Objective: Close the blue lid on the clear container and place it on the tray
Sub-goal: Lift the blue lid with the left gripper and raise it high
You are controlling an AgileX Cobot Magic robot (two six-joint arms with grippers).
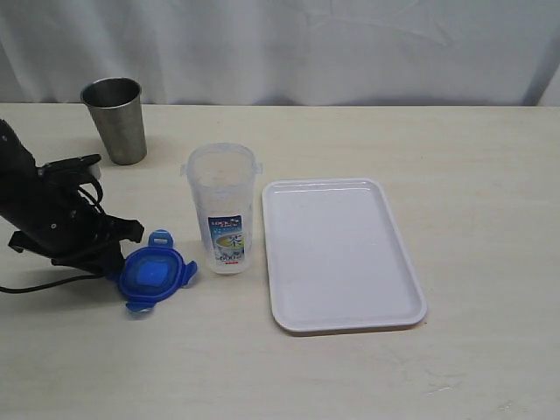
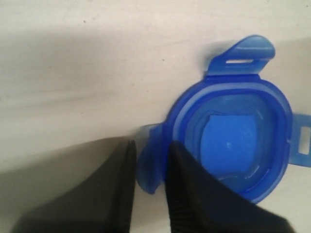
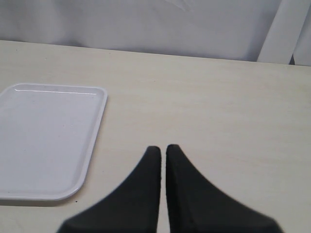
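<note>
Blue plastic marks the thing the coming move turns on: the blue lid [image 1: 156, 271] lies flat on the desk [image 1: 472, 175], just beside the foot of the clear container [image 1: 223, 208], on the side toward the left arm. The left tool [image 2: 151, 145] sits low at the lid's outer edge, so the lid and then the container lie beyond it toward the middle of the desk. Its fingers [image 2: 189, 194] stand narrow, one on each side of a snap flap [image 2: 149, 167]. A thin sliver of desk shows beside the flap, so whether the grip bites cannot be told. The lid is roundish with no real long axis. The container stands upright with its mouth open and facing up, so the lid would probably have to be lifted and carried across above that mouth. The left arm is by far the nearer. The right tool [image 3: 159, 149] is closed and empty, over bare desk beside the tray [image 1: 411, 302], which lies just past the container on the far side from the lid. Counted: one lid, one container, one tray, one steel cup [image 1: 115, 118] well apart at the back, and two tools.
</note>
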